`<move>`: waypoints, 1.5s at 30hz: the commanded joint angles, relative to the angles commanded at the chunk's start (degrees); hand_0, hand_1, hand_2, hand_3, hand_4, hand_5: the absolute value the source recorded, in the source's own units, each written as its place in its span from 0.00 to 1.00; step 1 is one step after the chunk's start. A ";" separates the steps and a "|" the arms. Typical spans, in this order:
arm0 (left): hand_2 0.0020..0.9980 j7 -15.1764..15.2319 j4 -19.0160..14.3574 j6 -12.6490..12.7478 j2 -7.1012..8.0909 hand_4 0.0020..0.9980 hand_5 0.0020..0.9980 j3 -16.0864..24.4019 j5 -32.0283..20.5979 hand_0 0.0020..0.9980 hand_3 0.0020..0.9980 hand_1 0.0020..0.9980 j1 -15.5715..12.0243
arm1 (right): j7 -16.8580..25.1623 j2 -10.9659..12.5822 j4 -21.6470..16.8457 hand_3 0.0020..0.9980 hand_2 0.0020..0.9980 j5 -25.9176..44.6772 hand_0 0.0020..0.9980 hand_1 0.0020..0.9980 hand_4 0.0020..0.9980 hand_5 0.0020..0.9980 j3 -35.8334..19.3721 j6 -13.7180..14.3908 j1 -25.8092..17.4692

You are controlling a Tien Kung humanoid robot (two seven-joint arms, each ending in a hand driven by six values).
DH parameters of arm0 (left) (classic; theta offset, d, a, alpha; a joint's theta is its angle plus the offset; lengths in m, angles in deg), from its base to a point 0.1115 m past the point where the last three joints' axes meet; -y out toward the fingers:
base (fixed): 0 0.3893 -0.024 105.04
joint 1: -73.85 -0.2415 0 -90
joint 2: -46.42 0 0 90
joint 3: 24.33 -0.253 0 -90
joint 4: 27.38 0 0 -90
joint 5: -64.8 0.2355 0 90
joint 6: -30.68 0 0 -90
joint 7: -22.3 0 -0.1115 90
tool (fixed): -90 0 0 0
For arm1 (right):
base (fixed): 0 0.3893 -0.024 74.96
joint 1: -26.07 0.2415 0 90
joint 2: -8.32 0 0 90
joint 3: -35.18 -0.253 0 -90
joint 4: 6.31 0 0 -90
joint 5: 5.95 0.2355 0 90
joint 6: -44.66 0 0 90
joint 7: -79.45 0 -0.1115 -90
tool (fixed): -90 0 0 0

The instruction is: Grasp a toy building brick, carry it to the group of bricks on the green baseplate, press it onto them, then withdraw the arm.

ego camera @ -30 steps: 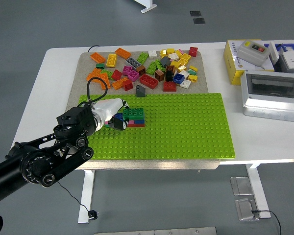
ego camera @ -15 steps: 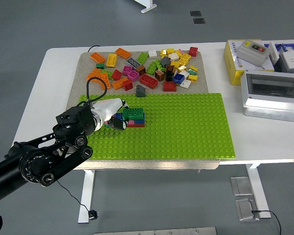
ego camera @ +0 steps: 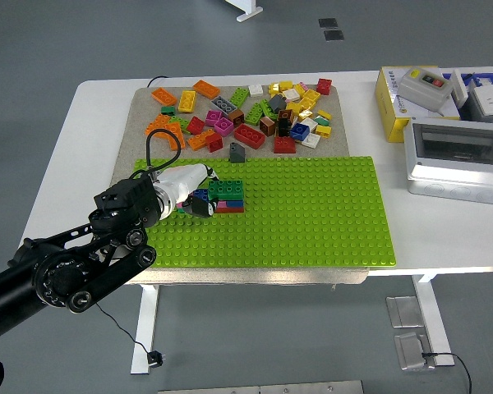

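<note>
My left hand (ego camera: 195, 197) reaches in from the lower left and rests on the green baseplate (ego camera: 312, 213) near its left end. Its white fingers (ego camera: 185, 178) are curled around a small blue brick (ego camera: 200, 195), held against the left side of the brick group. That group (ego camera: 227, 195) is a short stack with a green brick on top and blue and red layers below. A pile of loose bricks (ego camera: 246, 111) in many colours lies on the grey mat behind the plate. A single dark grey brick (ego camera: 235, 151) stands just behind the plate's far edge.
At the right of the table stand a yellow box (ego camera: 394, 103), a grey-and-white enclosure (ego camera: 456, 160) and other electrical boxes. A black cable (ego camera: 160, 144) loops over the mat beside my wrist. Most of the baseplate to the right of the stack is bare studs.
The left hand has barely moved; it stays at the stack's left side, perhaps settled a touch lower and to the right.
</note>
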 joint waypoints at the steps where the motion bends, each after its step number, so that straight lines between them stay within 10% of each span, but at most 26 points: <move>1: 0.98 -0.01 0.00 -0.03 0.00 0.48 0.23 -0.02 -0.01 1.00 0.73 0.97 0.00 | 0.00 0.00 0.00 0.66 0.64 -0.08 0.68 0.64 0.35 0.80 -0.07 0.00 -0.01; 45: 0.99 0.50 -0.31 -0.35 0.15 0.54 0.27 0.12 -0.22 1.00 0.76 0.98 0.12 | -0.60 -0.19 0.00 0.67 0.63 -3.09 0.68 0.64 0.35 0.80 -2.88 0.44 -0.02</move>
